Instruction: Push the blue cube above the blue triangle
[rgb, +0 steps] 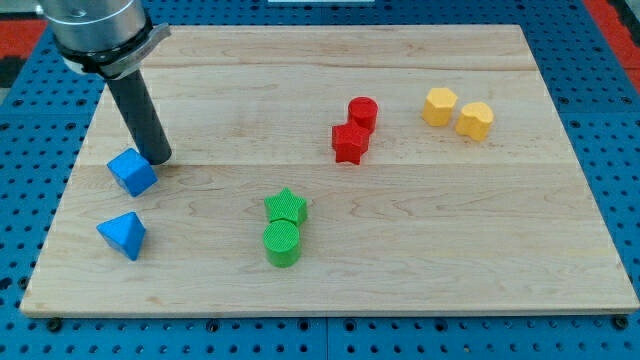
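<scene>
Blue cube (132, 171) sits directly above blue triangle (123, 235); my tip (159, 158) touches its right corner. No grasping end effector fitted.

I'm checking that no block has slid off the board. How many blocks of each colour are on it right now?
Blue: 2, the blue cube and the blue triangle
Green: 2, the green star and the green cylinder
Red: 2, the red cylinder and the red star
Yellow: 2, the yellow block and the second yellow block
Total: 8
</scene>
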